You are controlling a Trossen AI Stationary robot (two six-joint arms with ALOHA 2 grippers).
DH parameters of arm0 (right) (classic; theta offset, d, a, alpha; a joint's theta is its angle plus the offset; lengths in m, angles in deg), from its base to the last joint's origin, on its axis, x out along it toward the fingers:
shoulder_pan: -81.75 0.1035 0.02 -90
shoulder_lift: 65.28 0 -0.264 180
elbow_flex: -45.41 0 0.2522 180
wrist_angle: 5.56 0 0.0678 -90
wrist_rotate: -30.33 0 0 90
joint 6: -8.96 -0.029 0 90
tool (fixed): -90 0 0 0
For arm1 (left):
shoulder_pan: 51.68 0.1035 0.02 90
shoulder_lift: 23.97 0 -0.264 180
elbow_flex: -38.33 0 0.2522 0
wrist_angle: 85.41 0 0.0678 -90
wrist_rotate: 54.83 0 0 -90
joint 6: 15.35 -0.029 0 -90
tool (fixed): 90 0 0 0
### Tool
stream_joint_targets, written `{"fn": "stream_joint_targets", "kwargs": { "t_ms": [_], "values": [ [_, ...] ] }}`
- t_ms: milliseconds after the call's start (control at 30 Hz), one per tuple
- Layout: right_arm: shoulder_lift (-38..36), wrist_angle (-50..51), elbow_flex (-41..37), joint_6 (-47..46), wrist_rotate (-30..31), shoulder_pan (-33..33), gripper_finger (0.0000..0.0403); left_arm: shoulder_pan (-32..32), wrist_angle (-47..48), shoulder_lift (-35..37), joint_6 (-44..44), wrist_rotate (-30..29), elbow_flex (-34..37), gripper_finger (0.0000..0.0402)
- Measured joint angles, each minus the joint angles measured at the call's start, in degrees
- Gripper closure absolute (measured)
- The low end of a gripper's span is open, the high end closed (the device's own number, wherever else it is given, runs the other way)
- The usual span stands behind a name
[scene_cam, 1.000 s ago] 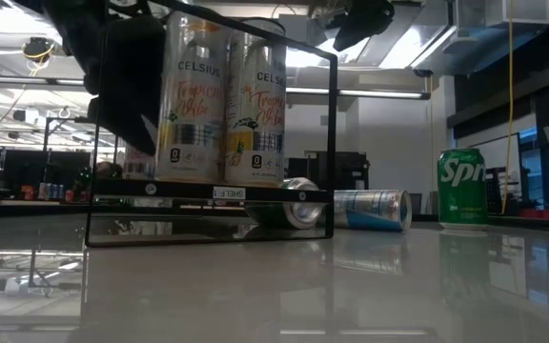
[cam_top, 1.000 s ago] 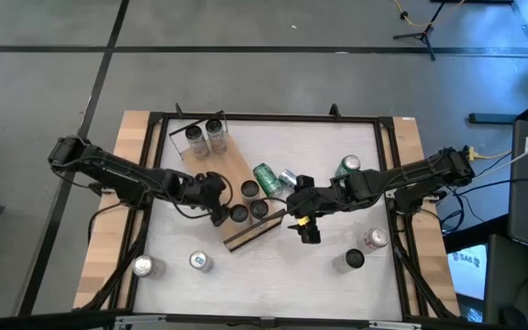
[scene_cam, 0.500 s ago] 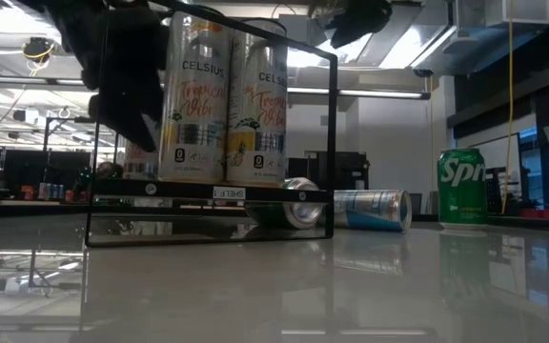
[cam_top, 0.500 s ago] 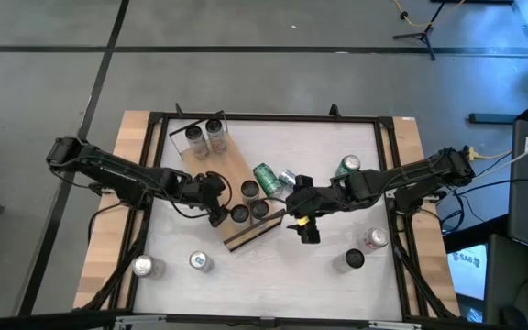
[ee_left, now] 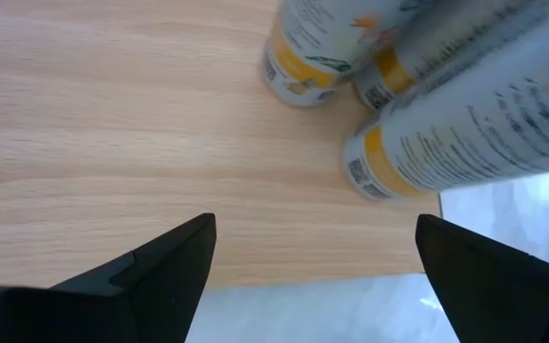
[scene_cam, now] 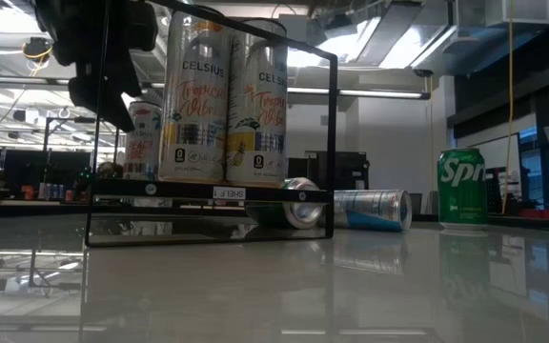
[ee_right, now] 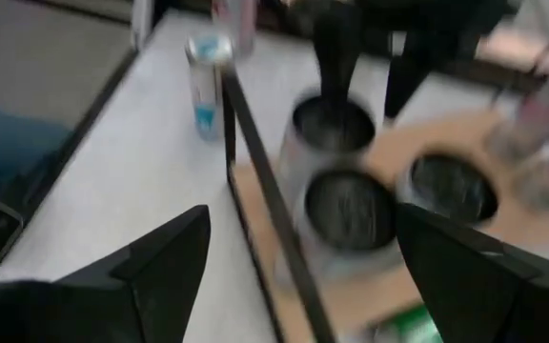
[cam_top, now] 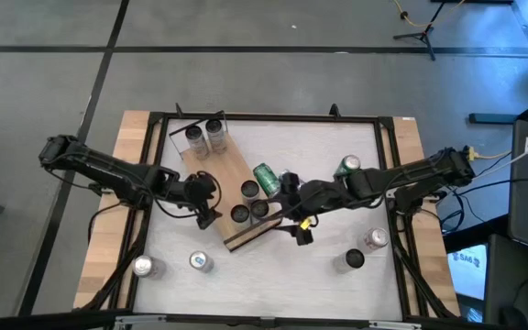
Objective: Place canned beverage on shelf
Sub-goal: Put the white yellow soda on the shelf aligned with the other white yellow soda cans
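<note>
Over shelf [cam_top: 211, 174] edge, left gripper [cam_top: 206, 213] backed off cans [cam_top: 248, 203], fingers apart, empty; right gripper [cam_top: 293, 220] moved closer, also apart.

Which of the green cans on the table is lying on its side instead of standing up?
The green can beside the wooden shelf, next to a fallen silver-blue can. The other green one, the Sprite can near the right arm, stands upright.

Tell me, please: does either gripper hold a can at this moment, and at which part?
Nothing is held. The left gripper is open over the shelf, and the right gripper is open beside the shelf's near end.
</note>
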Motion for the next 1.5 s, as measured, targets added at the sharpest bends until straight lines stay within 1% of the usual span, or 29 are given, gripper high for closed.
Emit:
{"fn": "stream_joint_targets", "kwargs": {
  "t_ms": [167, 333, 567, 667, 867, 1133, 1333, 1500],
  "values": [
    [0.02, -6.75, 0.02, 5.54, -5.43, -0.79, 0.0072, -0.6, 0.0, 0.0, 0.15, -0.13, 0.0, 0.0052],
    [0.02, -12.41, 0.02, 5.59, -12.76, -3.53, 0.0072, -0.6, -0.01, 0.0, 0.33, -0.17, 0.0, 0.0052],
    [1.34, -18.04, 0.09, 5.56, -16.82, -6.19, 0.0072, -0.6, -0.07, 0.0, 0.39, -0.23, 0.0, 0.0052],
    [3.1, -17.83, 1.41, 5.56, -18.63, -6.51, 0.0072, -0.6, -0.3, 0.0, 0.39, -0.27, -0.01, 0.0052],
    [8.25, -14.37, 7.61, 5.7, -18.91, -6.51, 0.0072, -0.6, -0.54, 0.0, 0.42, -0.51, -0.04, 0.0052],
    [15.07, -6.81, 15.2, 5.73, -18.78, -6.51, 0.0072, -0.6, -0.52, 0.0, 0.42, -0.54, -0.04, 0.0052],
    [18.9, -6.0, 16.39, 5.61, -15.82, -6.51, 0.0072, -0.6, -0.53, 0.0, 0.43, -0.54, -0.04, 0.0052],
    [19.9, -4.17, 16.41, 5.55, -12.38, -6.51, 0.0072, -0.6, -0.51, 0.0, 0.43, -0.54, -0.04, 0.0052]
  ]
}}
